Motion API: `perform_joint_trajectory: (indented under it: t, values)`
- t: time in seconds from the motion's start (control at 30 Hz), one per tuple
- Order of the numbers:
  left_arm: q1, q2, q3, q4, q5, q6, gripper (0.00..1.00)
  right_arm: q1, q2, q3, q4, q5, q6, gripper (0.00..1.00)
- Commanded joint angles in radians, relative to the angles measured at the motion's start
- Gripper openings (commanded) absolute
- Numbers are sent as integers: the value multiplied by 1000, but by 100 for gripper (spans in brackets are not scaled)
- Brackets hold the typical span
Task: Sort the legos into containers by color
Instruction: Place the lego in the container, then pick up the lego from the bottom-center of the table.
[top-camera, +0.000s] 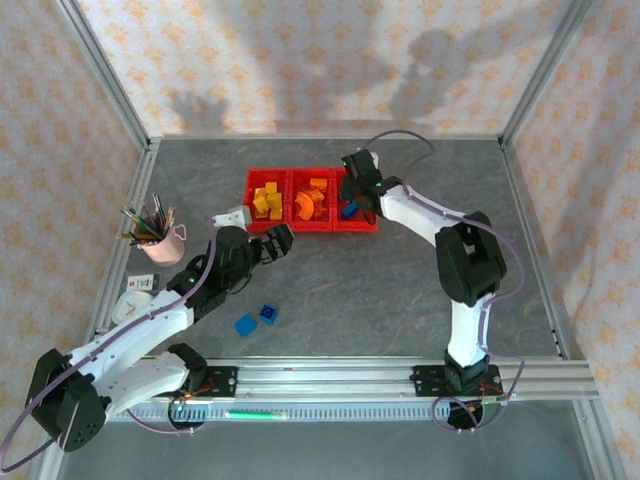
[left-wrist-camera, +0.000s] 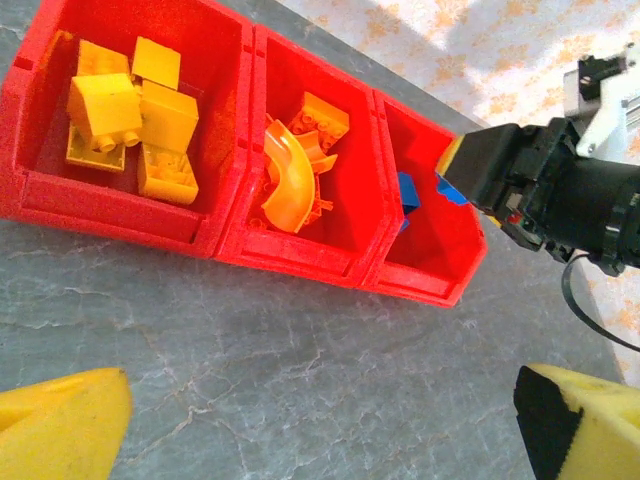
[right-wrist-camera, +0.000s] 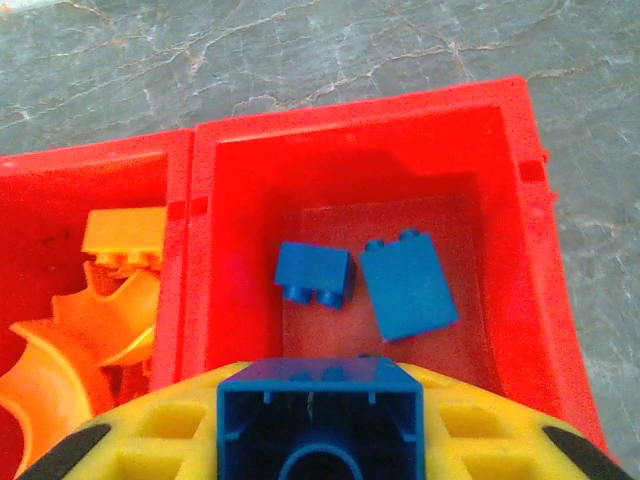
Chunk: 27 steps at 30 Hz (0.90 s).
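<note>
Your right gripper (top-camera: 351, 205) is clamped on a blue brick (right-wrist-camera: 318, 415), holding it over the right-hand red bin (right-wrist-camera: 360, 120), where two more blue bricks (right-wrist-camera: 314, 272) lie on the floor. Your left gripper (top-camera: 276, 243) hangs empty, jaws wide apart, over the table (top-camera: 400, 280) just in front of the bins, and two loose blue bricks (top-camera: 268, 313) sit on the table beside its arm

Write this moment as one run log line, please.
right gripper: shut on blue brick, over right bin | left gripper: open, empty | table: two blue bricks unsorted
</note>
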Motion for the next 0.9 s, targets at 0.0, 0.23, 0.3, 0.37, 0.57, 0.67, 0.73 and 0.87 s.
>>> perform_joint_trajectory:
  t: [0.0, 0.23, 0.3, 0.37, 0.57, 0.67, 0.73, 0.87]
  values:
    - [8, 34, 29, 72, 11, 24, 99, -16, 52, 65, 6, -3, -31, 30]
    - [8, 63, 37, 84, 30, 29, 99, -21, 63, 111, -2, -36, -52, 50]
    - [8, 58, 38, 79, 32, 29, 99, -21, 32, 96, -2, -36, -50, 54]
    - [7, 50, 36, 71, 33, 27, 99, -19, -7, 72, -4, -42, -45, 56]
    - [7, 10, 34, 8, 50, 15, 99, 22, -149, -65, 16, -29, -35, 62]
    - [7, -24, 25, -35, 52, 11, 99, 53, -221, -143, 30, -40, -28, 65]
    - [8, -55, 17, -66, 55, 6, 99, 81, -256, -178, 21, -31, -22, 66]
    - [7, -123, 2, -146, 48, 0, 99, 150, -319, -243, 12, -36, -9, 69]
